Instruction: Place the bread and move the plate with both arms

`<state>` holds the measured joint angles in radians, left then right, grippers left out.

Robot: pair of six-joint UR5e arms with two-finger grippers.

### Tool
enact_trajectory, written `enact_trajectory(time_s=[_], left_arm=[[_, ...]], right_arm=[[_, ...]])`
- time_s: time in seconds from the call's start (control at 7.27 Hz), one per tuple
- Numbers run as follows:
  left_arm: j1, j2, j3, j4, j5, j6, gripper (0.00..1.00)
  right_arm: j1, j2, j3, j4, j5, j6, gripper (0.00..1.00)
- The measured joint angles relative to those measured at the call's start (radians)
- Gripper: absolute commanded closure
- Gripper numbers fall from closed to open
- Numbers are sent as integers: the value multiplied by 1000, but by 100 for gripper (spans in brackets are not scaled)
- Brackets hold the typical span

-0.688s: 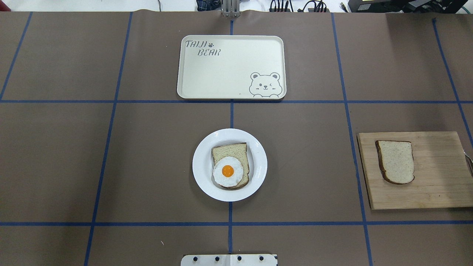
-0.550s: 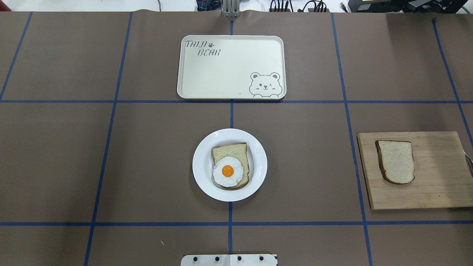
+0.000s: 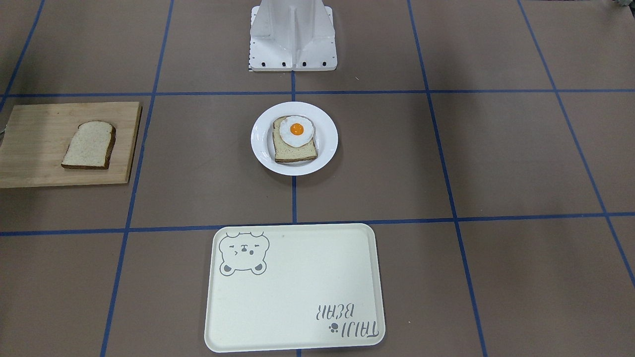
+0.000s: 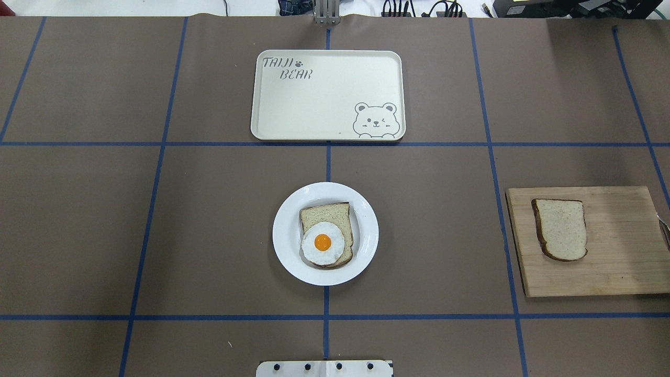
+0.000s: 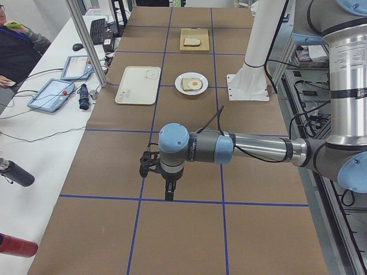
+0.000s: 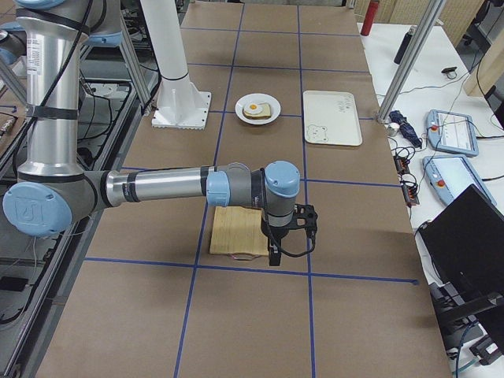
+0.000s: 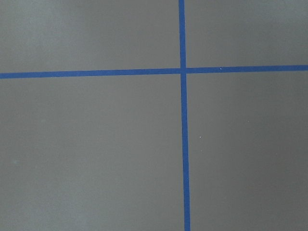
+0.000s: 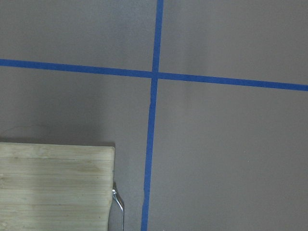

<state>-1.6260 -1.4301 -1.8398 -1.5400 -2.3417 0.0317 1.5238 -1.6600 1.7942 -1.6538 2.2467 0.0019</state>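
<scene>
The plain bread slice (image 4: 561,229) lies on a wooden cutting board (image 4: 617,251) at the right of the overhead view, and at the left of the front view (image 3: 89,145). The white plate (image 4: 285,230) sits mid-table and holds another slice topped with a fried egg (image 4: 323,242). My left gripper (image 5: 170,192) shows only in the left side view, hanging over bare table far from the plate. My right gripper (image 6: 273,256) shows only in the right side view, over the board's near edge (image 6: 236,232). I cannot tell whether either gripper is open or shut.
A cream bear tray (image 4: 314,104) lies beyond the plate. The white stand base (image 3: 292,34) sits at the robot's table edge. A metal handle is fixed to the board's end (image 8: 57,183). Blue tape lines grid the brown table.
</scene>
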Motion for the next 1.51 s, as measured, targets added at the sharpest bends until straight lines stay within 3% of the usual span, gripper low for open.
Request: enact_trajectory(time_s=[0.28,0.69,0.96,1.24,1.51], left_arm=[[0,-33,4,-96,2,-4,1],[0,-108,102,-296,-20,-11,1],[-1,-114,104,-321,-44,-10,1],[-1,-115,103,-349,-50,-11,1],[-1,-114,103,-359,-51,-12,1]], right_arm=[[0,48,25,1,1,2,0],[-1,93,25,22,21,-1,0],[-32,92,14,98,113,54,0],[-150,77,14,258,152,348,0],[-316,8,12,575,86,721,0]])
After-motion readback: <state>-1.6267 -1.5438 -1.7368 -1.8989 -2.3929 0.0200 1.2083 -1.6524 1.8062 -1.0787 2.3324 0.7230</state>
